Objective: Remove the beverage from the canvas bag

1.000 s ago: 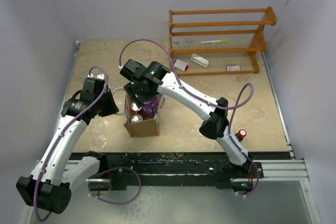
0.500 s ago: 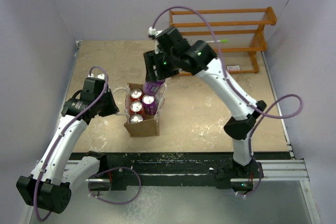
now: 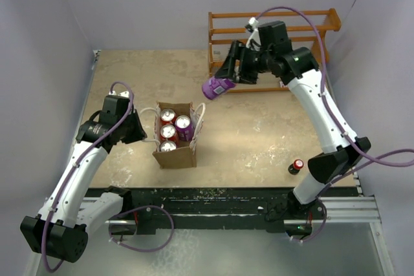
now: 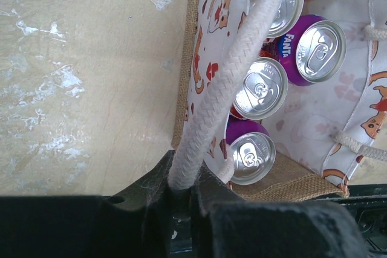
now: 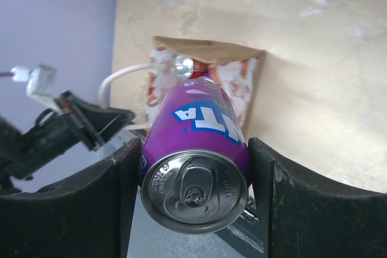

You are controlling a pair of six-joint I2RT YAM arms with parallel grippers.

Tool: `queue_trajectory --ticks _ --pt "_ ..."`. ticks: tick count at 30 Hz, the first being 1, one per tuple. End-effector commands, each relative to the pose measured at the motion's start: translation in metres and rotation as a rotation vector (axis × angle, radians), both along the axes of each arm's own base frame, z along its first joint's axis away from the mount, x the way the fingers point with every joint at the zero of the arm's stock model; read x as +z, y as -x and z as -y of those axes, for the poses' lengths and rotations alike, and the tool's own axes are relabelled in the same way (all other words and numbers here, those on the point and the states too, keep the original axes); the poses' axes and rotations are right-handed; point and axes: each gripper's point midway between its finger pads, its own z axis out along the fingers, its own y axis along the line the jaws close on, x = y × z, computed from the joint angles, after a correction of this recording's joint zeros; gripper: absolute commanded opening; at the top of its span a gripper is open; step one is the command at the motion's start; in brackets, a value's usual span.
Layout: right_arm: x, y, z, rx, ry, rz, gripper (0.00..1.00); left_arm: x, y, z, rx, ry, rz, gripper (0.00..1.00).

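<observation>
The canvas bag (image 3: 176,158) stands upright left of the table's middle with several cans in it, their silver tops showing. My left gripper (image 3: 141,132) sits at the bag's left side, shut on a white rope handle (image 4: 225,86) that runs from the bag's rim (image 4: 185,77) into my left gripper (image 4: 181,188). My right gripper (image 3: 226,79) hovers in the air to the right of and beyond the bag, shut on a purple Fanta beverage can (image 3: 215,86). In the right wrist view the can (image 5: 196,149) lies tilted between the fingers (image 5: 121,197), with the bag (image 5: 242,83) far below.
A wooden rack (image 3: 272,43) stands at the back right with small items under it. A small red-capped bottle (image 3: 296,165) stands on the table near the right arm's base. Grey walls close in the left, back and right sides.
My right gripper has lifted the purple can out of the bag and carried it up and to the right, toward the rack. The left arm has held still on the handle.
</observation>
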Motion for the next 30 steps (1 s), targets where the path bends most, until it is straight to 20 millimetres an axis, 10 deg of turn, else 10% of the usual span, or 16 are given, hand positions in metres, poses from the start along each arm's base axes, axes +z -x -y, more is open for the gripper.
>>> queue_trajectory --ticks 1,15,30 --pt "0.023 -0.007 0.035 -0.057 -0.094 0.09 0.0 0.001 -0.004 0.003 -0.023 0.005 0.021 0.16" --pt "-0.167 0.003 0.132 -0.218 0.392 -0.116 0.0 0.0 -0.004 0.006 -0.043 0.012 0.016 0.16" --pt "-0.205 -0.03 0.163 -0.281 0.602 -0.062 0.0 0.001 -0.004 0.006 -0.043 0.011 0.019 0.16"
